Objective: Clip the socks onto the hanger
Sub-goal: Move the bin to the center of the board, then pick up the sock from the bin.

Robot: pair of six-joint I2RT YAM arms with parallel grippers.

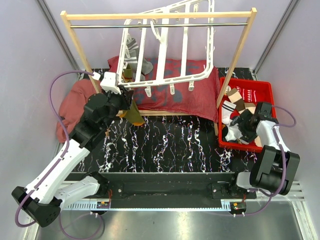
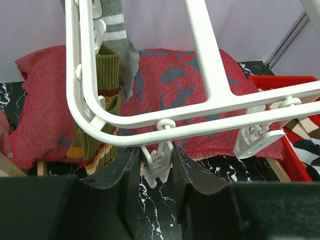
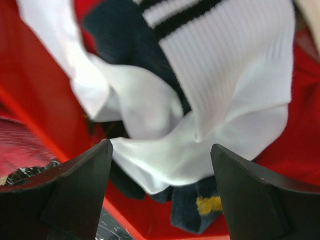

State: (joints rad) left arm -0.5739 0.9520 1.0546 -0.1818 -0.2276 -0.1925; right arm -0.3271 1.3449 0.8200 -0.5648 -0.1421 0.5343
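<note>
The white hanger hangs tilted from the rail, with a grey striped sock and an olive sock clipped at its left side. In the left wrist view the hanger's corner bar crosses above my left gripper, which is shut on a small white clip; both fingers touch it. The olive striped sock hangs just to its left. My right gripper stands wide open over a white sock with dark stripes in the red bin; a navy sock lies beneath.
A wooden rail frame carries the hanger. A large red cloth is draped under it. The red bin at the right holds several more socks. The black marbled tabletop lies in front.
</note>
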